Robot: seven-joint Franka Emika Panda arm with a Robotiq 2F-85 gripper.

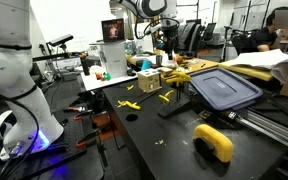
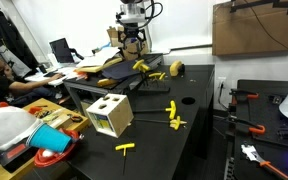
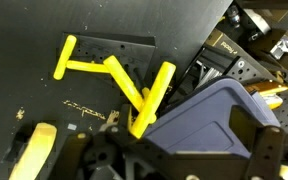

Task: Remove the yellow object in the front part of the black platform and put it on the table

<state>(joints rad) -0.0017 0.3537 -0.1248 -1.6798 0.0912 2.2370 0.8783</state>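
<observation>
In the wrist view a yellow T-handled key stands upright in the black platform [image 3: 124, 48]. A second yellow key stands beside it toward the lid. In both exterior views the yellow handles stand up above the platform [image 1: 174, 106]. My gripper [image 3: 179, 160] is open and empty. It hangs well above the black table [image 1: 154, 150] in both exterior views [image 1: 165, 40] [image 2: 132, 40].
A large grey-blue ribbed lid [image 3: 209, 120] [image 1: 224, 88] lies right beside the platform. More yellow pieces [image 1: 129, 103] [image 2: 172, 112] lie scattered on the table, with a thick yellow curved piece [image 1: 214, 142] and a wooden box [image 2: 111, 115]. A white desk [image 1: 114, 78] stands behind.
</observation>
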